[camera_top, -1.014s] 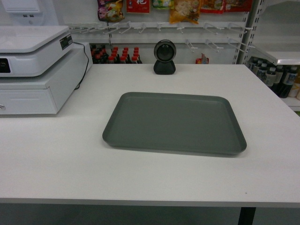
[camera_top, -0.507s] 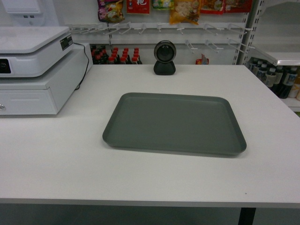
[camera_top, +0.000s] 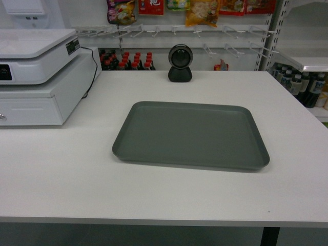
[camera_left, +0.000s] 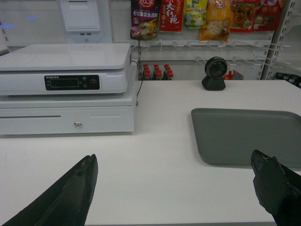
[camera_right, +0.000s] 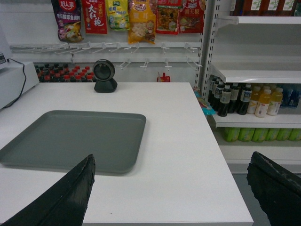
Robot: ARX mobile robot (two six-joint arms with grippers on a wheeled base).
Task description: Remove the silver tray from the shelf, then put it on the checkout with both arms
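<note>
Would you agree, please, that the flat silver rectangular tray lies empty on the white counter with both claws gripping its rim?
Not quite. The flat silver rectangular tray does lie empty on the white counter, but both wrist views show the left claw and right claw open and clear of it.

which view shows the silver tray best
The head view: the whole silver tray lies flat on the checkout, all four corners visible. The left wrist view cuts off its right side; the right wrist view cuts off its near left corner.

Left tool (camera_left: 174,193) and right tool (camera_right: 171,193) both gape wide.
</note>
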